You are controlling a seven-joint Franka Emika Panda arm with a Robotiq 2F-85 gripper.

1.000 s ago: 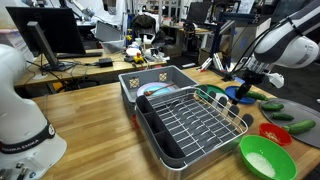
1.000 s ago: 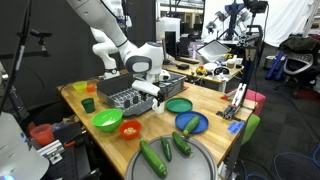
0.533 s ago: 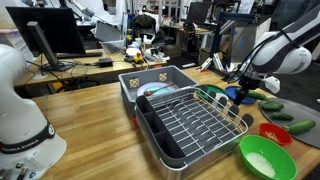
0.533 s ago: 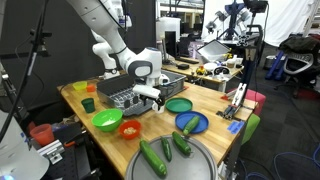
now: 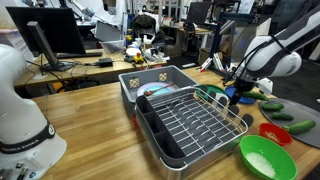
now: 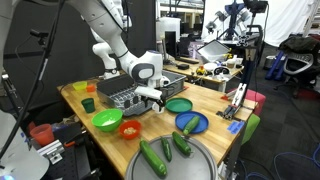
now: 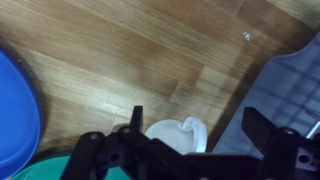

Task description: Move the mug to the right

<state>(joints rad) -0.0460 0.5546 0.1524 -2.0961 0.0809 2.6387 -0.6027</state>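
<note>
In the wrist view the small white mug [image 7: 172, 137] stands on the wooden table, handle toward the wire dish rack [image 7: 300, 75]. My gripper [image 7: 200, 132] is open, one finger on each side of the mug and not touching it. In both exterior views the gripper [image 5: 237, 89] [image 6: 152, 97] hangs low by the rack's corner, between the rack [image 5: 190, 115] and the plates. The mug shows just below the gripper in the second of those views.
A blue plate [image 7: 15, 105] [image 6: 191, 122] and a green plate [image 6: 179, 105] lie close to the mug. A green bowl [image 5: 262, 157], a small red bowl [image 5: 275, 133] and cucumbers [image 6: 155, 155] lie near the table edge. A grey bin [image 5: 150, 80] stands behind the rack.
The arm has moved down and a little toward the rack, bringing the open gripper lower over the mug. Nothing on the table has moved.
</note>
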